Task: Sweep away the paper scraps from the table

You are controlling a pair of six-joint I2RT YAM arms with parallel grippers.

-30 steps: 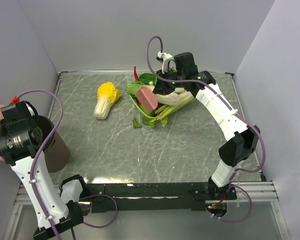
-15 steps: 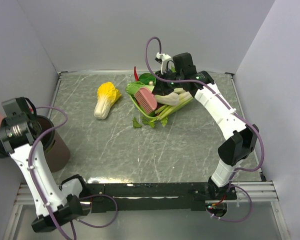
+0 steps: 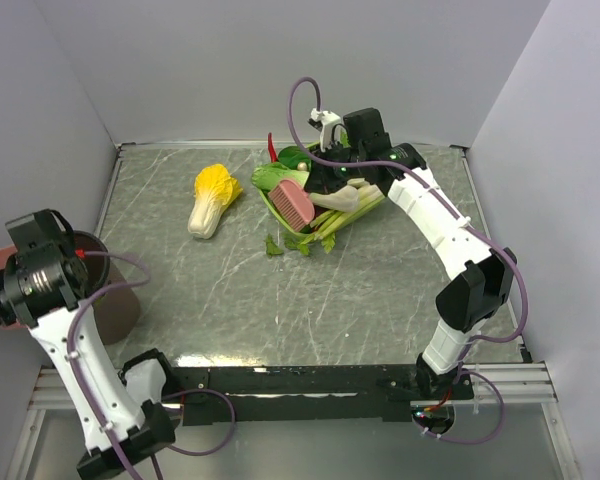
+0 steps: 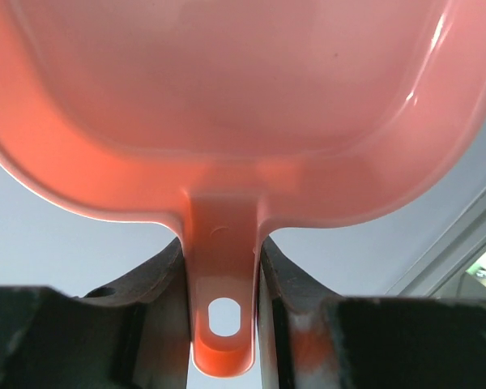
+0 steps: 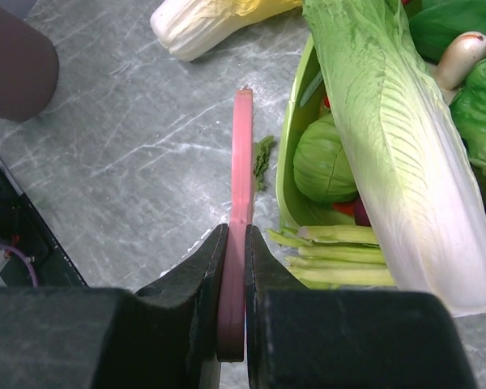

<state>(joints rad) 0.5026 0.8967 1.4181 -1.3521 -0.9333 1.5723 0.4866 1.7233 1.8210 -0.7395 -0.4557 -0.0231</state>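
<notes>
Left wrist view shows the left gripper (image 4: 221, 275) clamped on the handle of the pink dustpan (image 4: 227, 97); that arm has just risen slightly beside the brown bin (image 3: 120, 305), pan seemingly empty. Farther out, green leaf bits (image 3: 273, 245) lie on the table (image 3: 230, 290); beyond them, the right gripper (image 5: 232, 267) pinches the brush (image 5: 241, 154), raised, barely shifted

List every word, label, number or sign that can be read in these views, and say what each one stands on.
No readable text in any view.
pink dustpan: plain, no marking, only a hanging hole in its handle.
pink brush: no lettering.
brown bin: no label.
table: only pale veins, no print.
right arm and left arm: no print that can be made out.
</notes>
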